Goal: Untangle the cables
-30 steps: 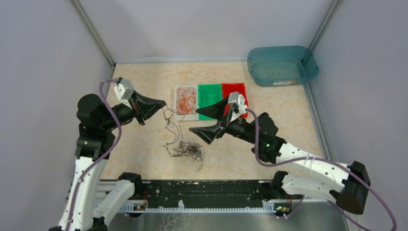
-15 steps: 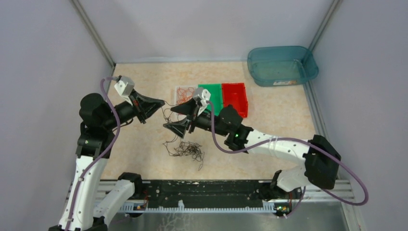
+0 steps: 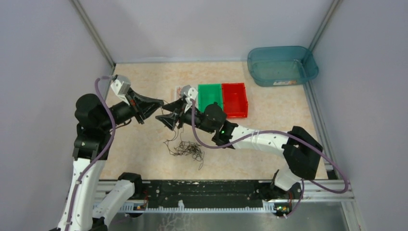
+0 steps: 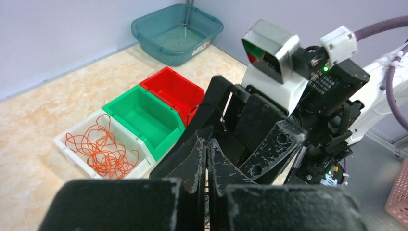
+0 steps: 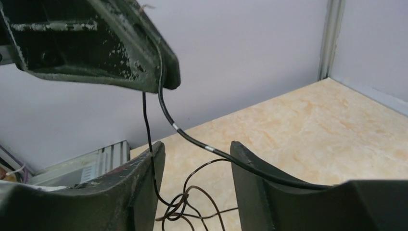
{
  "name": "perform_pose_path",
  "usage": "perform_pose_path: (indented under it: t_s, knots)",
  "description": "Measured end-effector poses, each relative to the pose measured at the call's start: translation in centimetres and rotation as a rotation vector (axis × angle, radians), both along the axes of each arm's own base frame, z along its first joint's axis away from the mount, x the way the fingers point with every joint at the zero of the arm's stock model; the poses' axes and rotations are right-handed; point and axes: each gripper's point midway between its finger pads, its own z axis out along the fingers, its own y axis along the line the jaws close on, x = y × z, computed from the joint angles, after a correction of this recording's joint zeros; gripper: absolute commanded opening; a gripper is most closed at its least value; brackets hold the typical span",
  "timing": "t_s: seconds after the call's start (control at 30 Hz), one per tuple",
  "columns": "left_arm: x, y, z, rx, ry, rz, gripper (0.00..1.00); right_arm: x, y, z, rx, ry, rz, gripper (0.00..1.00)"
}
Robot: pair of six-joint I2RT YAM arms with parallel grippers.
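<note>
1. The left gripper has its black fingers pressed together, tips meeting; a thin dark curly wire strand comes out from between the tips and hangs down, so the fingers are clamped on it.
2. The right gripper sits just beside and slightly below the left one, tips nearly facing it; its two fingers stand apart, gripping nothing.
3. In the right wrist view the hanging strand drops through the gap between the right fingers, close along the inner edge of the left-hand one; a second dark length slants from the left gripper's tip across the gap to the other finger; whether either touches the pads cannot be told.
4. Below both grippers the strand runs down to a loose dark tangle of wires lying on the beige marbled table, near the arms' bases.
5. A bunch of orange-red curly wires lies inside a white plastic bin; next to it stand a green bin and a red bin, touching in a row; a teal translucent tub sits in the far right corner.
</note>
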Motion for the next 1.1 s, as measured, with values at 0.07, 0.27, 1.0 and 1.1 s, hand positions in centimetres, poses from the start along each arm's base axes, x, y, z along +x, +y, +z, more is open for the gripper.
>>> perform_pose_path:
  t_s: [0.07,0.27,1.0,1.1]
  knots:
    - [-0.1,0.1,0.5,-0.002,-0.012,0.004,0.00,-0.3,0.3,-0.2,0.003,0.001,0.009,0.45]
    - [-0.1,0.3,2.7,-0.012,-0.062,0.026,0.00,-1.8,0.7,-2.1,0.010,0.034,0.048,0.38]
    - [0.2,1.0,9.6,-0.018,-0.262,0.076,0.00,-4.7,-1.3,-13.4,-0.125,0.212,0.084,0.22]
    - [0.1,1.1,10.3,-0.014,-0.292,0.082,0.00,-4.9,-1.7,-14.6,-0.146,0.227,0.081,0.21]
